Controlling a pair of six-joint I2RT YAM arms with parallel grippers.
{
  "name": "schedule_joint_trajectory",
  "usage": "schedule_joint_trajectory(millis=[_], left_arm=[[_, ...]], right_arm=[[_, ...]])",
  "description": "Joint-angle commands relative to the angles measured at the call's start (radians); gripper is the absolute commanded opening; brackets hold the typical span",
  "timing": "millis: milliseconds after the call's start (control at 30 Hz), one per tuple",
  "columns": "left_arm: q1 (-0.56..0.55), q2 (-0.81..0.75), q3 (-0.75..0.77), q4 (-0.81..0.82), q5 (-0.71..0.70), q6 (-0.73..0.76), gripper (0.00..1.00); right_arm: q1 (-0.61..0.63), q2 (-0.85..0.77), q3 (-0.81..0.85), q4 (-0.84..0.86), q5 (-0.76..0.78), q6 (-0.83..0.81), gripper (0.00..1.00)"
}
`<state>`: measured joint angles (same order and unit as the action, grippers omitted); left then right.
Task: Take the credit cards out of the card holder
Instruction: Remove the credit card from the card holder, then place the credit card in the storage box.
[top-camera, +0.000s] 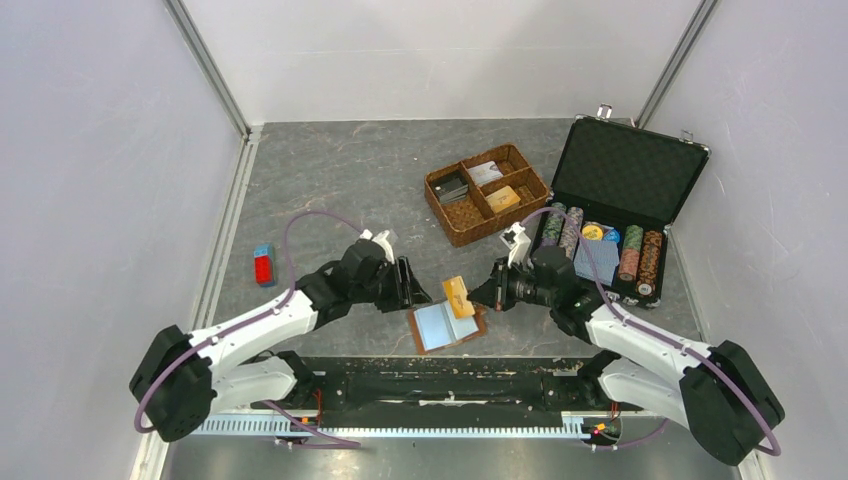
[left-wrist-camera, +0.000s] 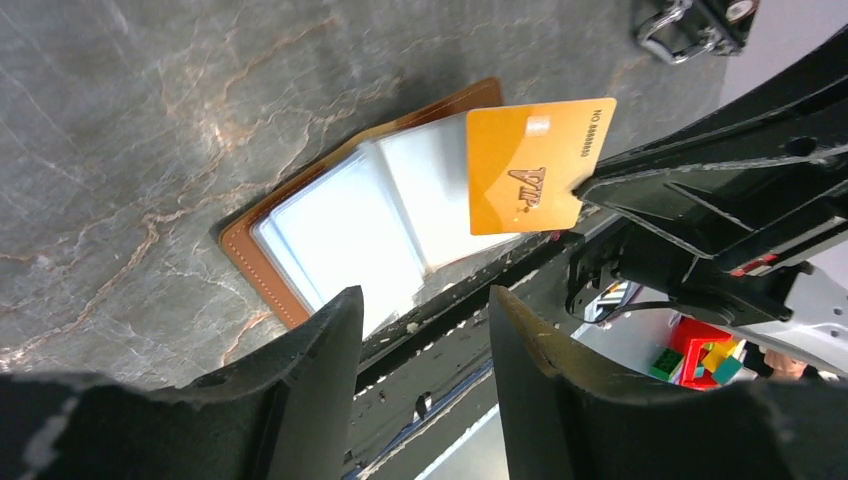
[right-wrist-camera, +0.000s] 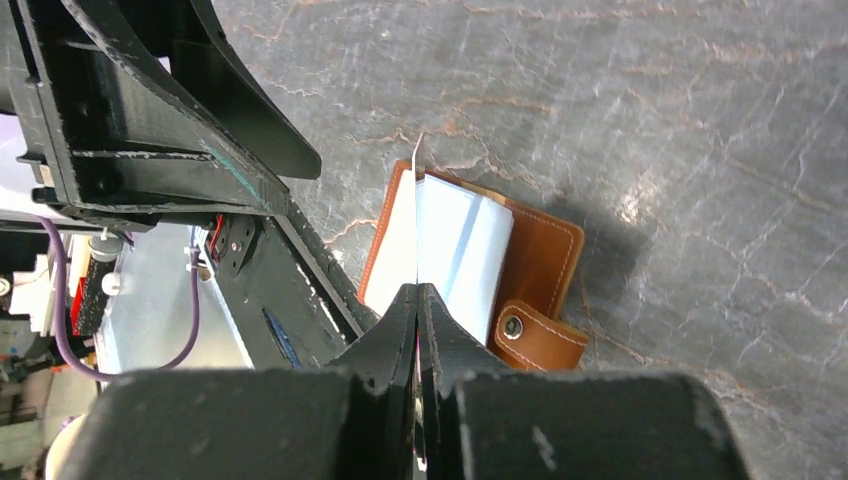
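The tan leather card holder (top-camera: 478, 327) lies open on the table, pale blue sleeves up; it also shows in the left wrist view (left-wrist-camera: 262, 262) and the right wrist view (right-wrist-camera: 545, 255). My right gripper (top-camera: 480, 292) is shut on a golden-orange credit card (top-camera: 459, 296) and holds it above the holder; the card's face shows in the left wrist view (left-wrist-camera: 525, 165), and it is edge-on in the right wrist view (right-wrist-camera: 416, 230). My left gripper (top-camera: 420, 290) is open and empty, just left of the holder, and appears in its own view (left-wrist-camera: 425, 320).
A woven brown compartment basket (top-camera: 437, 200) with small items stands behind. A black hard case (top-camera: 625, 170) with poker chips (top-camera: 640, 255) is open at the right. A red and blue block (top-camera: 263, 265) lies at the left. The table's front rail (top-camera: 440, 380) is just below the holder.
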<state>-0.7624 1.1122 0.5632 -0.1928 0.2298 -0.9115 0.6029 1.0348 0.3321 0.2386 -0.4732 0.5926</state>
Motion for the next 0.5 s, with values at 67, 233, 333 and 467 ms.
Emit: schedule_joint_trajectory(millis=[67,233,333,467], left_arm=[[-0.002,-0.058,0.097,-0.107,-0.043,0.138,0.58],[-0.001,-0.062,0.161,-0.137,0.018,0.248,0.61],[-0.001,-0.066,0.193,-0.14,0.092,0.309,0.63],[-0.001,-0.057,0.219,-0.132,0.193,0.372,0.64]], right_arm=[[-0.012,0.0,0.099,-0.05,-0.164,-0.121,0.0],[-0.012,0.013,0.119,-0.032,-0.324,-0.147,0.0],[-0.012,0.007,0.116,-0.011,-0.377,-0.144,0.0],[-0.011,0.004,0.108,0.011,-0.415,-0.136,0.0]])
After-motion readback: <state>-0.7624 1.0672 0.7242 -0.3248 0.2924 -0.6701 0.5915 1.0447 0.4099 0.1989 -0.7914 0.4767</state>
